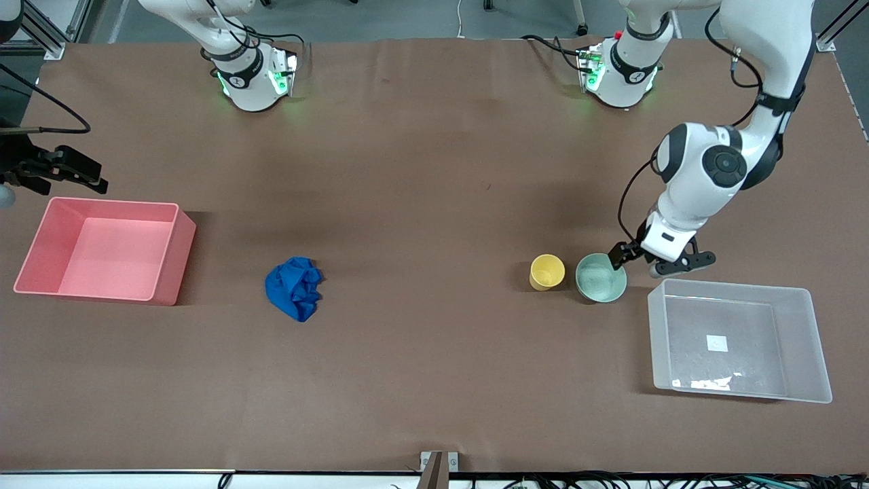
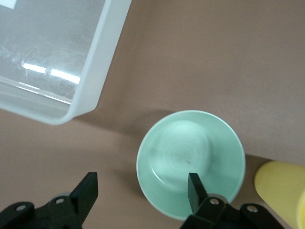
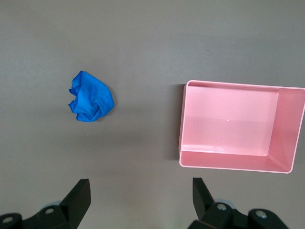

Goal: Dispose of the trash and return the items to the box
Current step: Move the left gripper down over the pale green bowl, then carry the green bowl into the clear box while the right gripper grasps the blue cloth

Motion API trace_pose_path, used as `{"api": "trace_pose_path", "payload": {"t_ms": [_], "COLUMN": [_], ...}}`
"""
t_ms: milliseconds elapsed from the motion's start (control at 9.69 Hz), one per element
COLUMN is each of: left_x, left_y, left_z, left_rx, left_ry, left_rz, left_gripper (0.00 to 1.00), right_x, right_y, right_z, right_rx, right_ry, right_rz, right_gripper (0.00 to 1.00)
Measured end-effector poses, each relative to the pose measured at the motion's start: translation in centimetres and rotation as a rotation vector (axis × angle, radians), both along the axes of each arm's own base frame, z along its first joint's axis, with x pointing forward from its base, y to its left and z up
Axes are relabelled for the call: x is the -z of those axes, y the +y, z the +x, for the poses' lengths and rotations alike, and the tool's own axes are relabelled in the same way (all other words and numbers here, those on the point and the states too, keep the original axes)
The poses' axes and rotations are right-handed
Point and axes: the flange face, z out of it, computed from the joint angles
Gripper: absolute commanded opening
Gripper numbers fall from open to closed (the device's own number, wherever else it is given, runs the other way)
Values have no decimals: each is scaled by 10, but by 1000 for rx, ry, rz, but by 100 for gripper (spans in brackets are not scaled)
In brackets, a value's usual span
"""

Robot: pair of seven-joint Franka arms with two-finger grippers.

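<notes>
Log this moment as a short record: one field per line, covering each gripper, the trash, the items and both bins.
left gripper: open, both fingers still above the mint bowl
right gripper: open, waiting high near the pink bin
blue wad: on the table, untouched
yellow cup: upright beside the bowl
clear box: holds no items yet

The bowl (image 1: 601, 278) sits just beside the cup (image 1: 546, 272), toward the left arm's end of the table, with the clear box (image 1: 740, 340) near it and nearer the front camera. The cloth wad (image 1: 294, 287) lies well apart, between the cup and the rectangular bin (image 1: 105, 248). The left gripper (image 1: 639, 259) is above the bowl's rim, not yet touching it.
</notes>
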Motion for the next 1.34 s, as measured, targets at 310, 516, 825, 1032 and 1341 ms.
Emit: {"api": "trace_pose_path", "payload": {"t_ms": [310,516,825,1032,1341], "left_x": [38,46,40,9,-89], "left_y": [9,5,1,0,2], "left_z": [0,0,8,27,67], "left_rx": [-59,-87,-87,-88,-72], "left_ry": [19,32,14,-29,-24], "left_rz": [-23,-32,-38,-38,-7], "left_gripper": [31,8,0,0,0], "right_x": [1,3,15,41,135], "right_y": [0,0,13,35,85], "right_z": [0,1,10,29,74], "right_rx": [0,2,6,13,-26], "right_ry": [2,1,-14,-25,-38], "right_rz": [0,0,-2,-4,-5], "right_gripper": [94,94,94,94,94]}}
